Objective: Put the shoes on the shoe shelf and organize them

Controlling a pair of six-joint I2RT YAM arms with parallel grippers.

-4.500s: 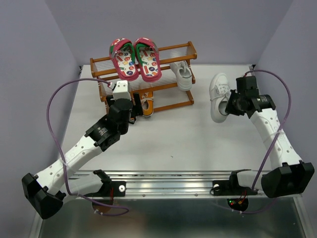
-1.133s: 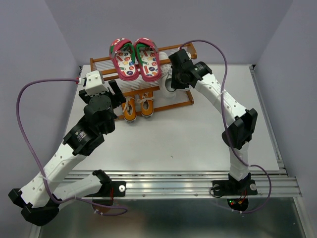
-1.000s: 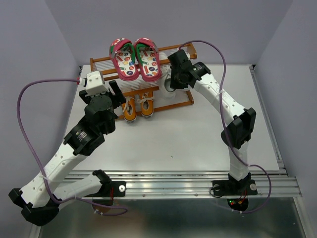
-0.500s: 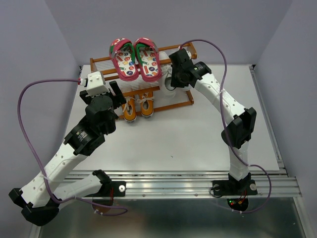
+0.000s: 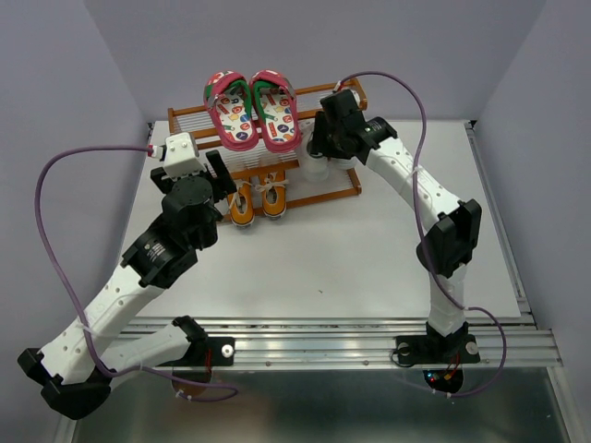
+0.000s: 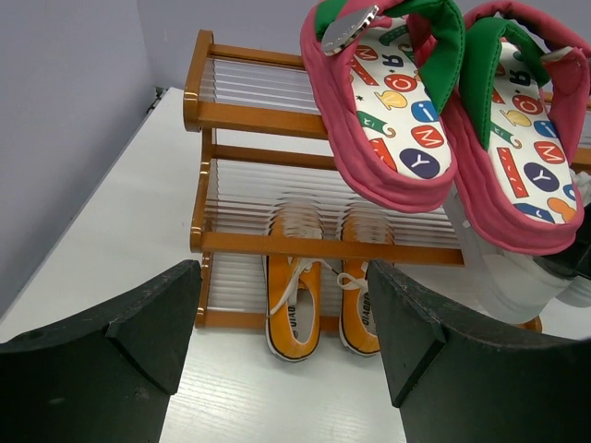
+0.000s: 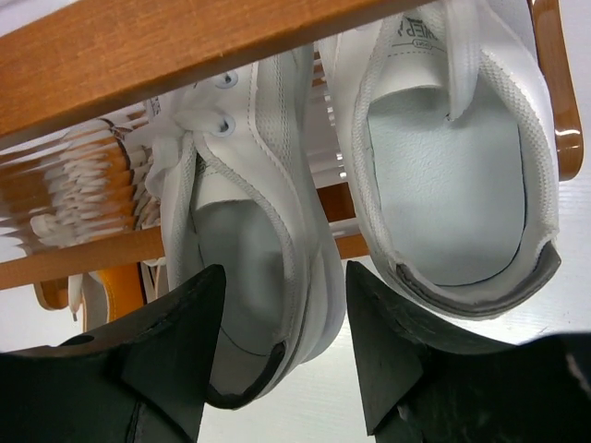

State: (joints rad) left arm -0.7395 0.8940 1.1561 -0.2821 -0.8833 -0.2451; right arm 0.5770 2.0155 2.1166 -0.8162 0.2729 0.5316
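Pink pair (image 5: 233, 113) on top of the shoe shelf (image 6: 240, 243). Orange pair (image 6: 295, 309) low down in it, side by side, heels out. White pair (image 7: 443, 166) just beside, heels out too. Right jaws apart, one inside one white shoe (image 7: 249, 249), the other outside its side wall. Left jaws wide, nothing in them, facing the shelf.

From above, the right arm (image 5: 406, 180) and the upper tier of the shoe shelf (image 5: 337, 196) hide nearly all of the white sneakers (image 5: 317, 167). On the right wrist camera a wooden rail (image 7: 185, 46) covers their toes, and the orange sneakers (image 7: 83, 180) blur behind pale rods (image 7: 325, 106). The left wrist view's edge crops one pink shoe (image 6: 522, 120).
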